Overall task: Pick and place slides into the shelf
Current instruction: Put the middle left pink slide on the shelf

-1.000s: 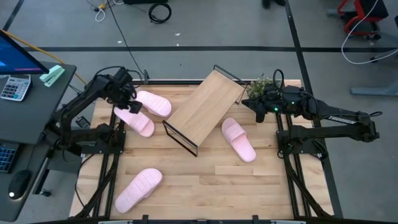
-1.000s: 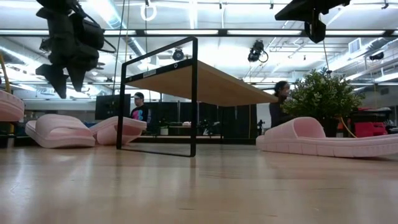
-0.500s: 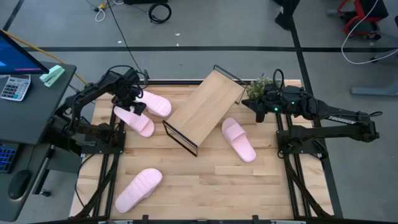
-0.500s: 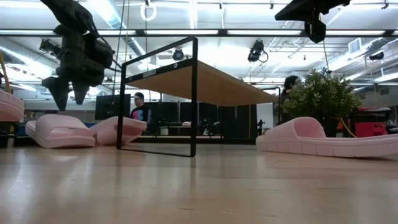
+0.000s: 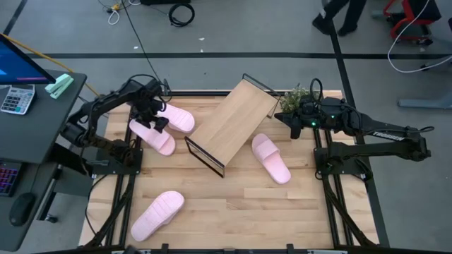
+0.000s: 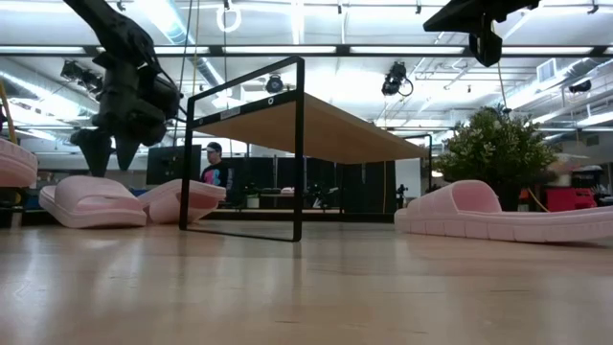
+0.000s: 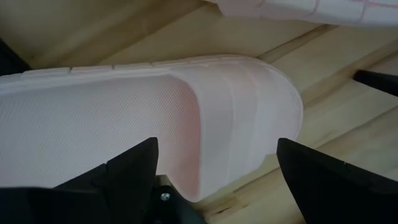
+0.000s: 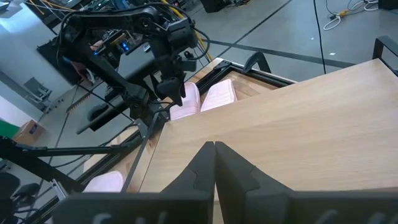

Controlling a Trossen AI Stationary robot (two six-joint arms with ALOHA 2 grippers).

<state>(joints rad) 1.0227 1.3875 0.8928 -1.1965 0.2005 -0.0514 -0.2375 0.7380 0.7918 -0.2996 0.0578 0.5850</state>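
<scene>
Upper left, we see the left gripper [image 5: 150,118], fingers spread apart, above a slide [image 5: 152,137]; at right, the right gripper [image 5: 281,116], fingers together, beside the shelf [image 5: 234,121].

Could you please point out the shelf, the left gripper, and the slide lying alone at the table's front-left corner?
shelf [image 5: 236,121]: high view, middle of its wood top.
left gripper [image 5: 155,123]: high view, between its open fingertips, above a slide.
front-left slide [image 5: 158,214]: high view, on its strap.
</scene>
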